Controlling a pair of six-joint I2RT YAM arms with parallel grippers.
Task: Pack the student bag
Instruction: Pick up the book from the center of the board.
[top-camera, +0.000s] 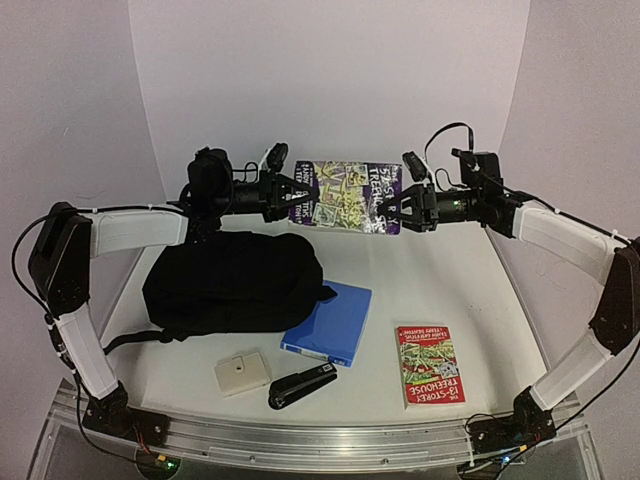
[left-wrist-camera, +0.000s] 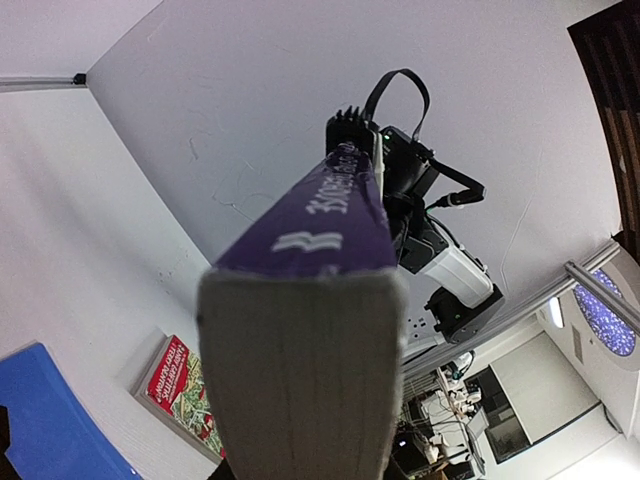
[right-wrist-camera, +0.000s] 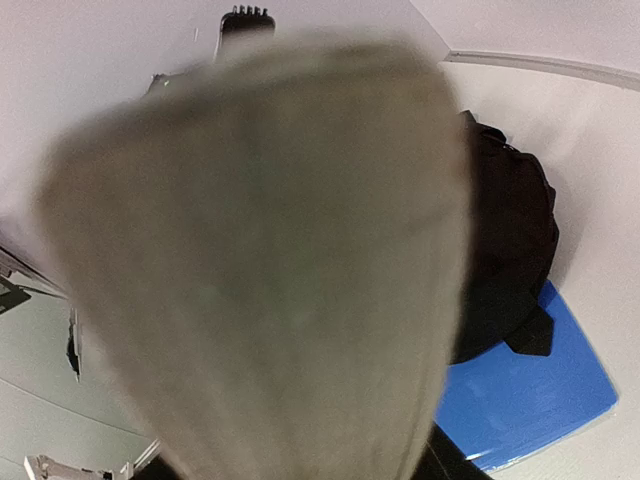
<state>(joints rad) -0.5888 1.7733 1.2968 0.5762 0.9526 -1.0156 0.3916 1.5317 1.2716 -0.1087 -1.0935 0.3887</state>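
A: Where's the bag (top-camera: 235, 280)?
B: On the surface (top-camera: 440, 290). I have a book (top-camera: 345, 197) up above the bag: left claw (top-camera: 293, 197) clamped on one end, right claw (top-camera: 400, 212) at the other, grip unclear.

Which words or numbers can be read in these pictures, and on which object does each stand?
"THE 13-STOREY TREEHOUSE": red book, upside down in the top view.
"TREEHOUSE": cover of the purple book held up; its number is 52.
Unreadable: purple spine lettering in the left wrist view; red book's small print.
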